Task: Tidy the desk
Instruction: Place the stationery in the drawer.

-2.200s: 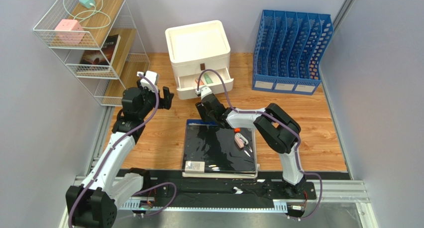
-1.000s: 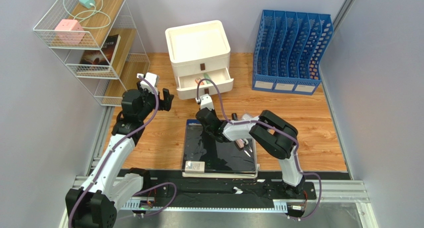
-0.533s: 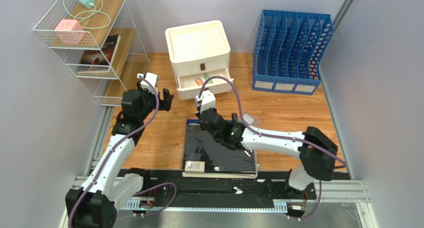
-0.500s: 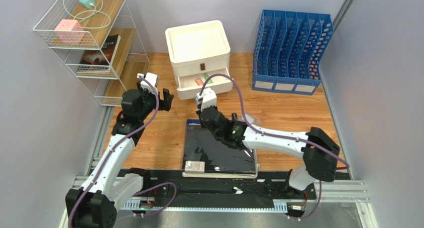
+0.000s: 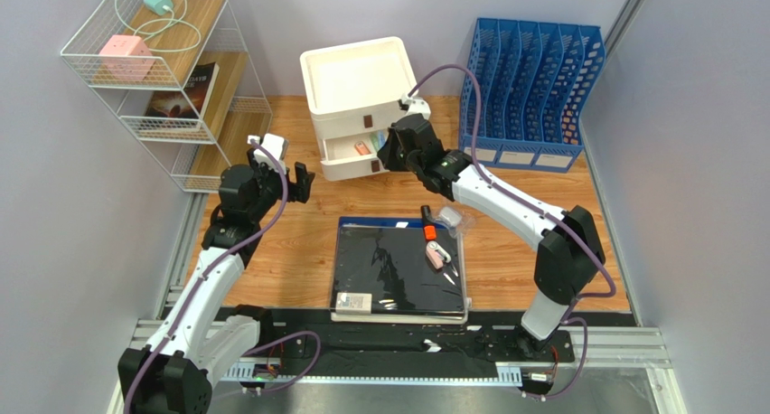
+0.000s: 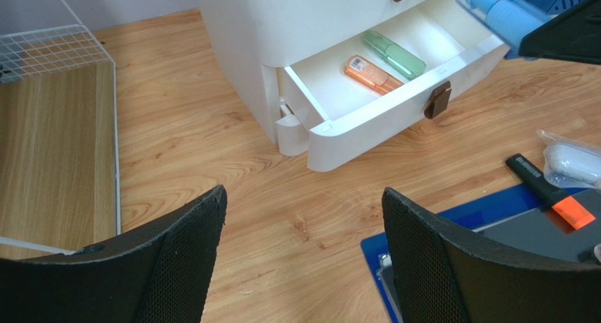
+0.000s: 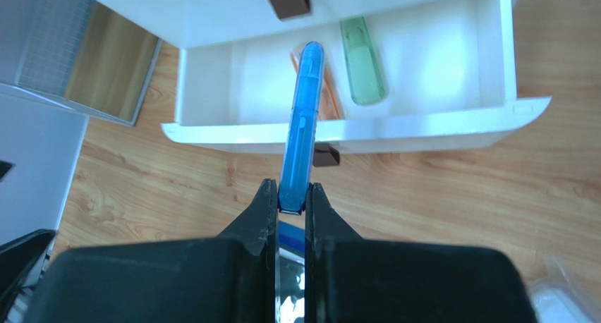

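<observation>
As right claw (image 7: 290, 196) pinches blue pen (image 7: 302, 125), drawer (image 7: 423, 129) — open

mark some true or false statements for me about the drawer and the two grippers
1. The right gripper is shut on a blue pen. True.
2. The drawer is pushed fully closed. False: it stands pulled open, with its inside in view.
3. An orange item and a green item lie inside the drawer. True.
4. The left gripper is holding a marker. False: its jaws are wide open with nothing between them.
</observation>
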### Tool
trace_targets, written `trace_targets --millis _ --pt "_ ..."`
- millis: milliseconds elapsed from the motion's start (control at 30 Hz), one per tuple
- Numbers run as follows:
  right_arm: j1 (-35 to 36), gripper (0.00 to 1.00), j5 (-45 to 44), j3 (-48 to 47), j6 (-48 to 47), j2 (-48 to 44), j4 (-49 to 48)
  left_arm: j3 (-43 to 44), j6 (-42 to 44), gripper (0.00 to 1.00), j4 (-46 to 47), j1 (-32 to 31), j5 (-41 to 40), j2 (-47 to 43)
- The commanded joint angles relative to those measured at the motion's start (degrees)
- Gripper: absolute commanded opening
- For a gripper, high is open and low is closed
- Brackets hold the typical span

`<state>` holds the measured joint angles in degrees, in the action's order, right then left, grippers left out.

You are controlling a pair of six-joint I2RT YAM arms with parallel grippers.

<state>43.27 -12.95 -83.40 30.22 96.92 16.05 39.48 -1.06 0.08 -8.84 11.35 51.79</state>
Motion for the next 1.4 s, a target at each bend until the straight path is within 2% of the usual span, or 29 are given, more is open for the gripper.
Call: trace_targets --millis 0,500,567,667,700,800,867,933,1067,1167,1267,1300,1333,1367 --pt "-1.25 0.00 7.68 -2.47 5.64 2.56 3.28 -0.72 0.88 0.86 2.56 0.23 -0.19 -1.69" --pt "-6.44 0.00 10.83 -11.17 7.93 10.74 6.44 -0.64 0.88 0.86 2.74 0.23 0.07 -1.34" --pt "-6.97 0.03 11.37 -13.54 8.72 12.23 7.23 -0.64 0.88 0.86 2.74 0.23 0.07 -1.43" --pt "-7.23 0.32 12.16 -16.53 9.16 13.46 8.47 -0.72 0.88 0.86 2.74 0.23 0.16 -1.60" --pt "-7.32 0.51 12.07 -17.49 9.24 14.08 9.51 -0.81 0.97 0.86 2.74 0.23 0.07 -1.78" --pt "-7.32 0.80 12.07 -19.70 8.81 15.05 10.66 -0.90 0.97 0.86 2.65 0.23 0.25 -2.13" --pt "-7.23 0.87 11.99 -20.40 8.11 14.87 11.01 -0.90 0.89 0.86 2.74 0.23 0.16 -2.13" --pt "-6.97 0.89 10.23 -20.49 7.23 13.91 11.28 -0.90 0.88 0.86 2.74 0.23 0.33 -2.04" --pt "-4.78 0.89 3.91 -17.60 2.93 8.56 9.36 -0.81 0.88 0.86 2.65 0.23 0.60 -1.78" --pt "-1.26 0.86 -3.99 -10.15 -3.04 1.79 4.37 -0.90 0.97 0.86 2.65 0.23 0.77 -1.78" --pt "1.73 0.53 -8.40 -1.70 -4.99 -3.12 1.71 -0.81 0.80 0.86 2.65 0.23 1.21 -1.61" --pt "2.52 0.32 -10.84 0.14 -5.43 -3.84 1.18 -0.81 0.71 0.86 2.74 0.23 1.04 -1.52" --pt "4.27 0.23 -12.52 3.90 -6.04 -4.37 0.65 -0.81 0.71 0.86 2.82 0.23 1.04 -1.43" --pt "5.07 0.17 -13.58 5.51 -6.48 -5.16 -1.01 -0.73 0.71 0.86 2.82 0.23 0.86 -1.43"
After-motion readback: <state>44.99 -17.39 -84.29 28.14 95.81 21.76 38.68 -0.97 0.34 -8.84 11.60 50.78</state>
